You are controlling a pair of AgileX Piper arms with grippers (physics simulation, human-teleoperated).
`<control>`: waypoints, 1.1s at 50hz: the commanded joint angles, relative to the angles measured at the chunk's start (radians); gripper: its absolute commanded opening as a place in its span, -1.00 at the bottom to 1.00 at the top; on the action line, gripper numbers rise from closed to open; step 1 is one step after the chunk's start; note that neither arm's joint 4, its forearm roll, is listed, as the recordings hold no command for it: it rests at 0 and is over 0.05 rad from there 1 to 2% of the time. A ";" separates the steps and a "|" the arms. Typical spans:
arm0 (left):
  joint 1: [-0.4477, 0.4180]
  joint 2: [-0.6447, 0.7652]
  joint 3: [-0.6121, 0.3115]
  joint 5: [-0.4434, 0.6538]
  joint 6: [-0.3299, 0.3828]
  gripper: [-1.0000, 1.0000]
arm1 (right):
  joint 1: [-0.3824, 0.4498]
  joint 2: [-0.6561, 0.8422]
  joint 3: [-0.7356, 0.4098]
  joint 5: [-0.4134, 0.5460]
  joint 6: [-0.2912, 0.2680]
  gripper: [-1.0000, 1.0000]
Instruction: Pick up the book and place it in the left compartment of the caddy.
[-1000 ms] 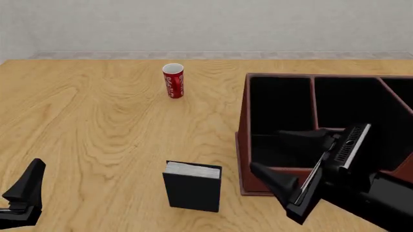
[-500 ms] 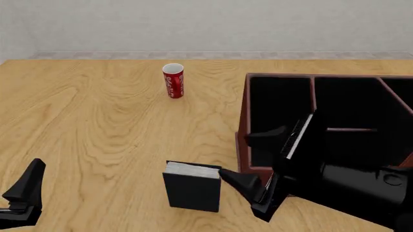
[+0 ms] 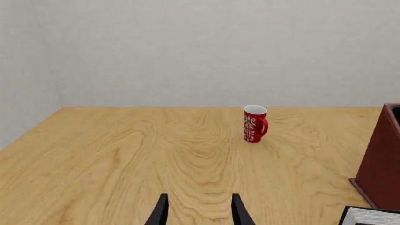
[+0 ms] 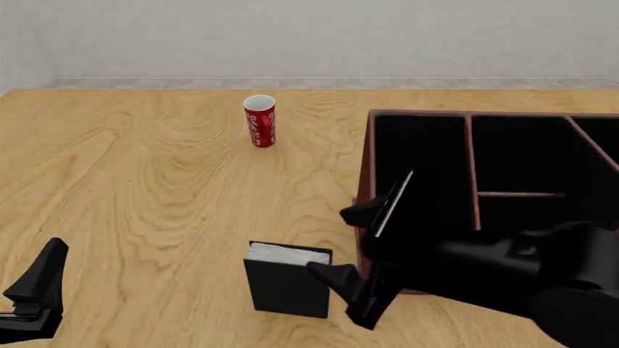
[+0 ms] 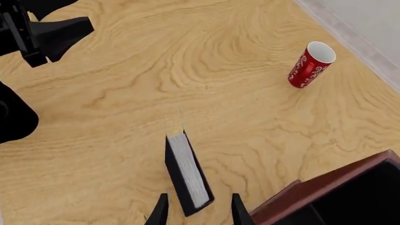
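Book (image 4: 287,279): one, upright; one caddy (image 4: 364,203); one mug (image 4: 259,121).

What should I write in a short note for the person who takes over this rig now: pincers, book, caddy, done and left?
Left pincer: open, holding nothing, low at the near left of the table, away from the job.
Right pincer: open, holding nothing, close beside the book's right side, in front of the caddy's left wall; no grasp yet.
Book: upright on the table, white page edge up, just left of the caddy.
Left compartment: nothing visible inside it.
Red cup: far back, not in the way.
Done: right arm brought to the book.
Left: grasp the book, lift, place it in the left compartment.
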 commanded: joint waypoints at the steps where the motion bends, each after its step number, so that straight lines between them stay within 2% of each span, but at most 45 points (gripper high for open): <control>1: 0.000 0.000 0.000 0.000 0.000 1.00 | 0.002 0.048 -0.025 0.024 -0.026 1.00; 23: 0.000 0.000 0.000 0.000 0.000 1.00 | -0.013 0.100 -0.033 0.052 -0.059 1.00; 40: 0.000 0.000 0.000 0.000 0.000 1.00 | -0.038 0.140 -0.078 0.108 -0.116 1.00; 55: 0.000 0.000 0.000 0.000 0.000 1.00 | -0.047 0.178 -0.086 0.098 -0.140 1.00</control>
